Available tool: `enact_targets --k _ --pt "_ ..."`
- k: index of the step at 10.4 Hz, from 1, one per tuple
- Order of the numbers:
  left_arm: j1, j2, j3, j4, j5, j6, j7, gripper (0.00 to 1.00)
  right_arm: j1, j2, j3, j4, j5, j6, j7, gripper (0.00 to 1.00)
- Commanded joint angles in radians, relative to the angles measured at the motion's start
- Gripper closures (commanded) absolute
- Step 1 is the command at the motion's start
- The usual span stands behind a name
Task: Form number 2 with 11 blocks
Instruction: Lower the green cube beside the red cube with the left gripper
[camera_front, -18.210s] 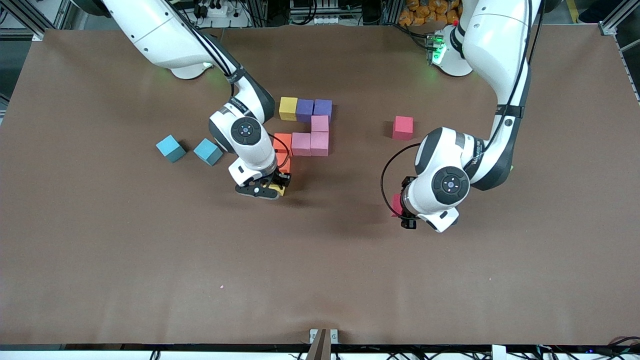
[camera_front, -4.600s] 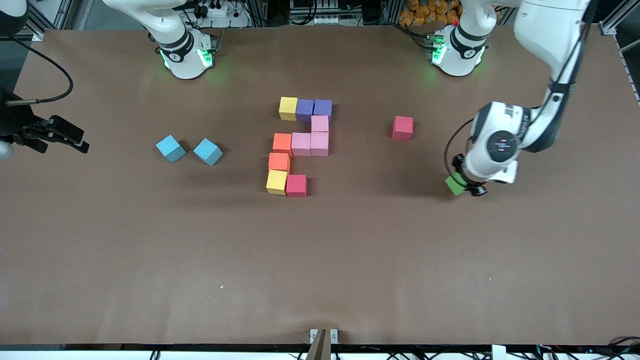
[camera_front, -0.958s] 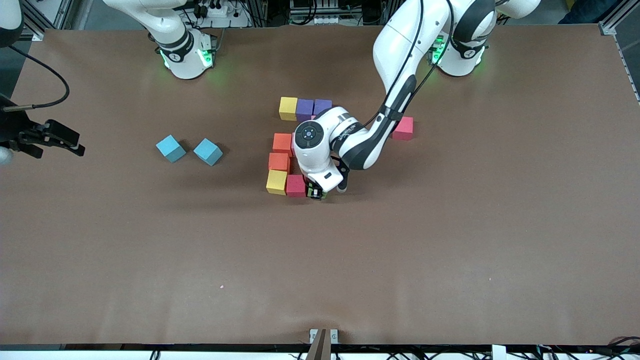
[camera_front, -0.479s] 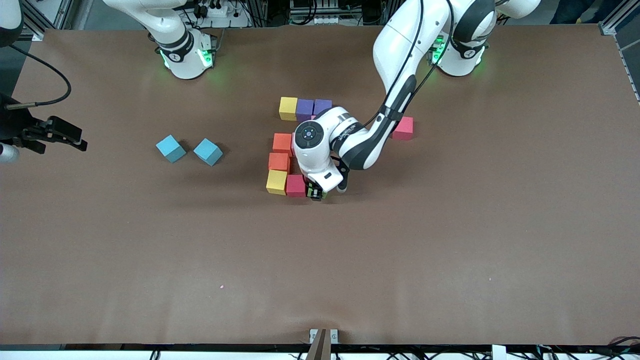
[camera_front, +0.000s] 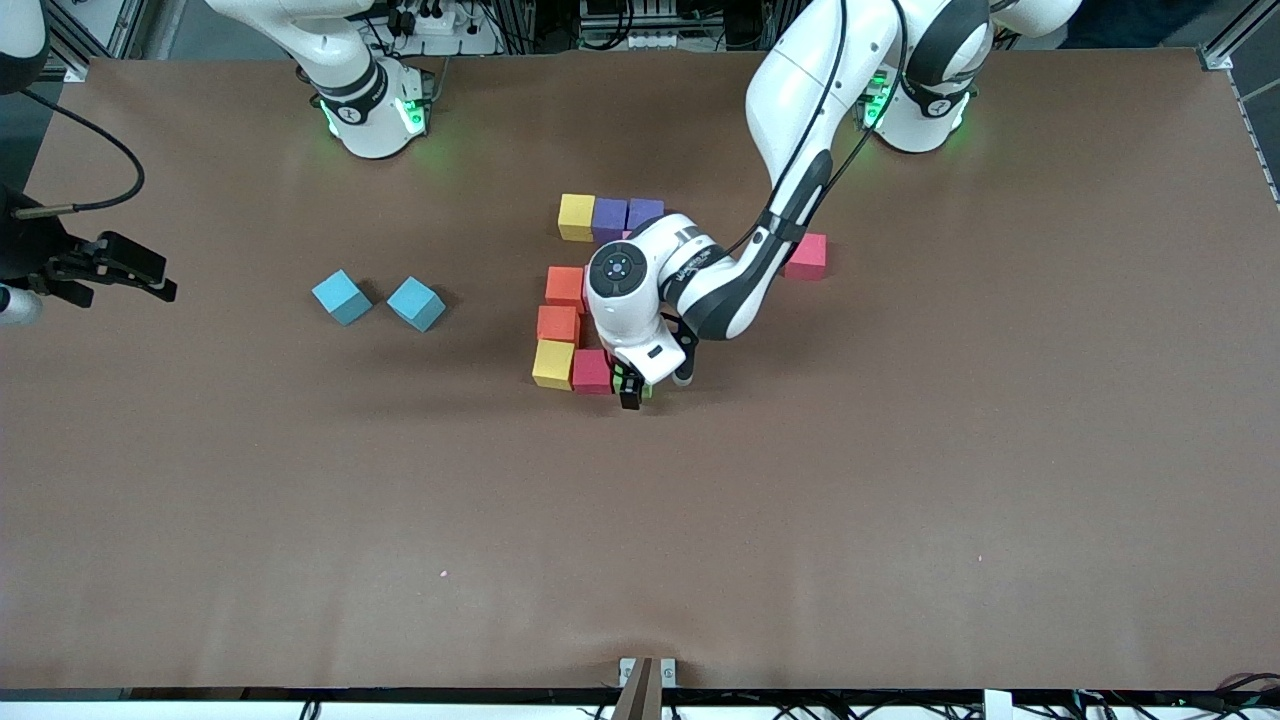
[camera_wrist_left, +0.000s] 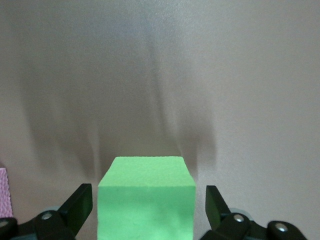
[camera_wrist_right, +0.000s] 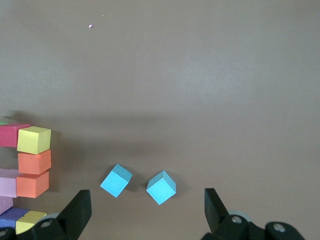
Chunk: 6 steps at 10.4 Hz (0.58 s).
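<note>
The left gripper (camera_front: 632, 388) is low at the end of the digit's row nearest the front camera, with the green block (camera_wrist_left: 146, 197) between its fingers (camera_wrist_left: 76, 207). The left wrist view shows a gap on each side of the cube, so the fingers are spread and no longer pinch it; the block sits on the brown table (camera_front: 900, 480). In the front view the green block (camera_front: 645, 390) is mostly hidden under the wrist, just beside the dark red block (camera_front: 592, 371), which touches a yellow block (camera_front: 553, 363) toward the right arm's end.

Farther from the camera, two orange blocks (camera_front: 560, 305) rise in a column. The row farthest from the camera holds a yellow block (camera_front: 576, 216) and two purple blocks (camera_front: 628, 215). The pink blocks of the number 2 (camera_front: 590, 300) are covered by the left arm. A lone red-pink block (camera_front: 806, 256) lies apart, toward the left arm's end.

Two light blue cubes (camera_front: 380, 298) lie side by side toward the right arm's end. The right gripper (camera_front: 120, 268) waits high over that table edge, fingers spread and empty, as the right wrist view shows.
</note>
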Motion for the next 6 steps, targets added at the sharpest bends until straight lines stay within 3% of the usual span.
enact_targets --k 1,4,6 --pt "-0.002 -0.054 0.001 0.008 -0.012 -0.076 -0.01 0.0 0.01 0.004 0.003 0.034 -0.015 -0.012 -0.005 0.0" --pt "0.013 -0.118 0.006 0.007 -0.002 -0.143 0.005 0.0 0.008 0.009 0.003 0.069 -0.046 -0.016 -0.005 0.0" --pt "0.07 -0.207 0.009 -0.007 -0.011 -0.211 0.117 0.0 0.01 0.009 0.004 0.06 -0.087 -0.013 -0.002 0.0"
